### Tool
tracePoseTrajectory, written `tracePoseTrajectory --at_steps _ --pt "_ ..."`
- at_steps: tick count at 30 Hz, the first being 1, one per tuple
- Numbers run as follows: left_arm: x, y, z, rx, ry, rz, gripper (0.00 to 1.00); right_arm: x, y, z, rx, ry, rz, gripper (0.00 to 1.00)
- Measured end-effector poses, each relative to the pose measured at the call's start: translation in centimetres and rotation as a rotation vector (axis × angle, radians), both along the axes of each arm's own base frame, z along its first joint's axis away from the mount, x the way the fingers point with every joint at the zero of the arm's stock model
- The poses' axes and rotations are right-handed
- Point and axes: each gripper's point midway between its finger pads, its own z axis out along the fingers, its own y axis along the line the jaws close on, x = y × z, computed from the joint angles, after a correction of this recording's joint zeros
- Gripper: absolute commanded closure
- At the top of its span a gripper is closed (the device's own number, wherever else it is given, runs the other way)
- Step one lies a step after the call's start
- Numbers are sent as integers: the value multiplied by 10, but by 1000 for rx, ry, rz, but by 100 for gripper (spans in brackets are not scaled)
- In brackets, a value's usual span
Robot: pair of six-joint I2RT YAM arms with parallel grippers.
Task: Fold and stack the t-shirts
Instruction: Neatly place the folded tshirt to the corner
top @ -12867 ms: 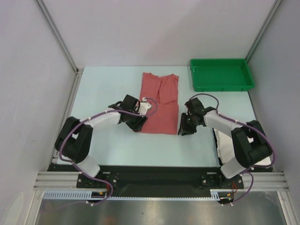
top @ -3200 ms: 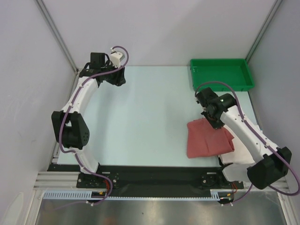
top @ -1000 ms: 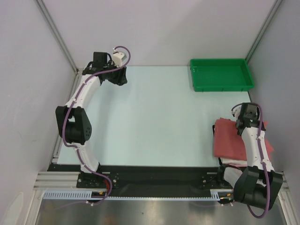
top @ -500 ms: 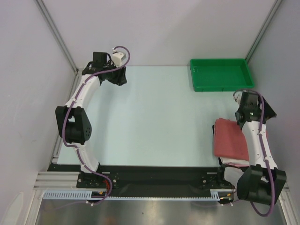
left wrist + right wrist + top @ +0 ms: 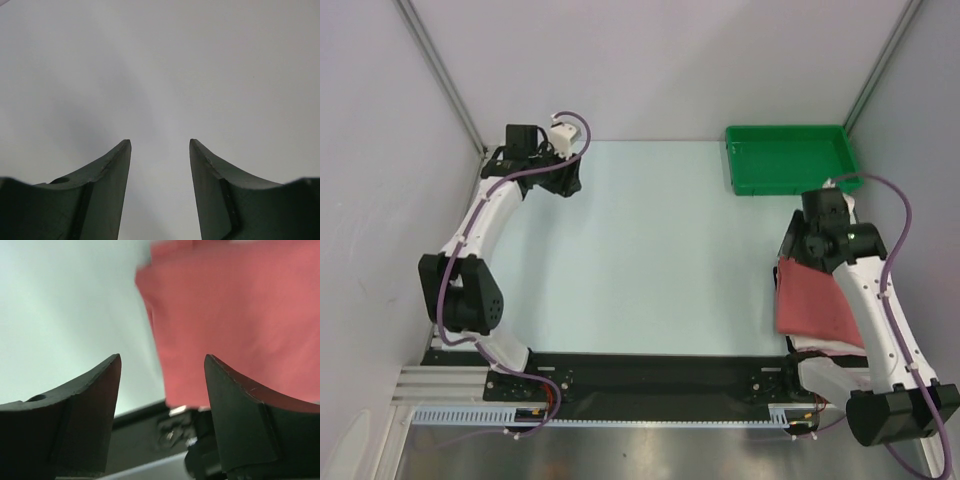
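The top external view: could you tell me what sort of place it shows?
Probably a lab robot cell: plain walls framed by aluminium rails enclose a pale table, with the left arm and right arm bolted at its near edge.

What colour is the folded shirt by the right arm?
The shirt is plain salmon-red, clearest in the top view.

Salmon-red t-shirt (image 5: pixel 810 300): plain, folded into a flat, smooth rectangle. It lies just under and ahead of the right gripper (image 5: pixel 796 243), not between its parted fingers. In the wrist view the cloth fills the area ahead-right, its left edge running just inside the right finger.
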Motion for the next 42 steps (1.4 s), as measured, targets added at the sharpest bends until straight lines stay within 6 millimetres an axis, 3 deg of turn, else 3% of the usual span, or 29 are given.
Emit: tracePoseTrajectory --at_steps 4,6,11,15,17,20,22,25,30,32,36,37,39,42 --pt "-12 4 8 1 -23 1 44 -45 20 -46 70 161 -70 29" --pt "-17 5 7 -1 -21 0 44 -61 37 -59 55 224 -52 25" --pt "-26 4 -7 -15 18 -13 44 -66 57 -81 -86 341 -3 23" --pt "-28 3 -10 -27 28 -23 44 -65 55 -110 -214 470 5 25" --pt "-28 4 -9 -36 28 -24 44 -65 49 -114 -255 490 0 28" --pt "-28 8 -8 -52 29 -23 44 -64 43 -114 -296 497 -11 36" --pt "-27 12 -7 -61 29 -15 44 -63 40 -116 -321 503 -21 52" --pt "-26 16 -3 -87 27 -11 44 -62 35 -115 -334 492 -43 61" --pt "-19 27 15 -128 -8 3 44 -64 23 -113 -314 492 -97 59" --pt "-17 29 20 -141 -17 7 42 -62 21 -111 -305 493 -112 53" --pt "-18 21 24 -186 -5 -13 41 -37 22 -82 -199 385 -165 51" --pt "-19 16 22 -192 3 -23 41 -29 15 -72 -135 340 -203 51" --pt "-22 -2 17 -198 26 -55 41 -22 -19 -52 -25 236 -346 51" --pt "-33 -44 8 -203 69 -154 40 -40 -81 -35 102 118 -603 48"
